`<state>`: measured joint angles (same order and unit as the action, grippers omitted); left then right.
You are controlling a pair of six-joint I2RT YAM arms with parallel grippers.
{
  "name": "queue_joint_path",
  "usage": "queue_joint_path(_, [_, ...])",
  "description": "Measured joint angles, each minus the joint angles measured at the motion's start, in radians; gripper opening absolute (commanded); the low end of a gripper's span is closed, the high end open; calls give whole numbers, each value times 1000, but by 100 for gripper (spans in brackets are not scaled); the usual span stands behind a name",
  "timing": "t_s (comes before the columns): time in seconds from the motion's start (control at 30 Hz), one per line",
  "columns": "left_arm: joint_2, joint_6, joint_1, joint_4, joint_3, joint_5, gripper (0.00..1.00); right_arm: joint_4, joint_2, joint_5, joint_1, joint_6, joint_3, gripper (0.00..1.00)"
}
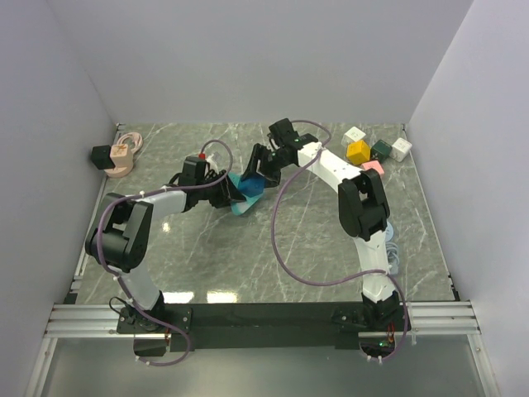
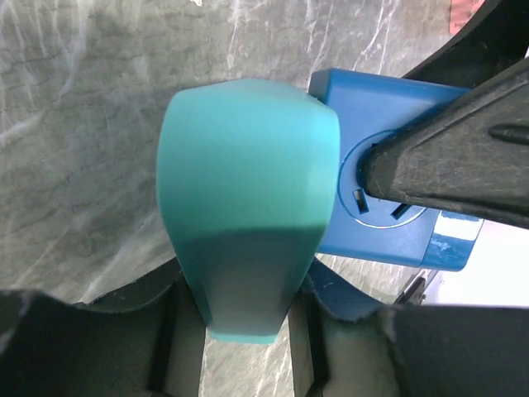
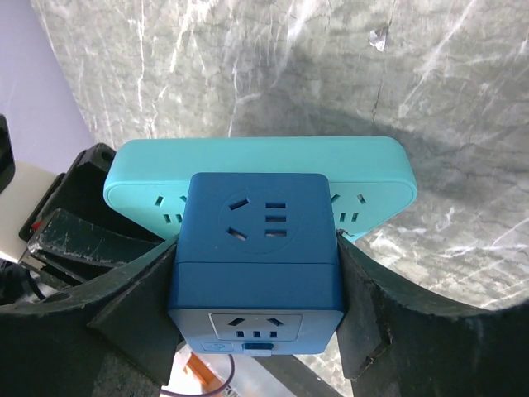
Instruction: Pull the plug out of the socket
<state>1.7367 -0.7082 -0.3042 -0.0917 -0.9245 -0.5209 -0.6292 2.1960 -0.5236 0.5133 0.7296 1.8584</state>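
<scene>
Gripping both parts, the left tool (image 2: 244, 327) pinches the teal socket (image 2: 244, 165) and the right tool (image 3: 256, 318) pinches the blue plug (image 3: 256, 240), midway toward the table (image 1: 248, 265) far edge; they look joined, so the pull remains.

High rear view looking down, two close wrist views, sharing blue cube (image 3: 256, 258)

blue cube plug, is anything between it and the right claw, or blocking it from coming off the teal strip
Nothing visible does. The right claw grips the blue cube plug on both sides, and the left claw holds the teal strip. The pull-off path away from the strip looks open.
</scene>
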Motion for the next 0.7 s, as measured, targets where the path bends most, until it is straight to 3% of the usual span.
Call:
queue_joint_path(0.03, [1, -3, -2, -2, 0, 3, 0, 2, 0, 1, 0, 0, 0, 0])
queue_joint_path(0.33, [1, -4, -8, 13, -3, 30, 0, -20, 1, -6, -9, -31, 8, 0])
queue_joint_path(0.57, [-21, 14, -14, -89, 23, -31, 0, -128, 4, -199, -101, -135, 46, 0])
queue_joint_path(0.7, [-25, 21, -14, -142, 43, -58, 0, -169, 4, -233, -111, -156, 58, 0])
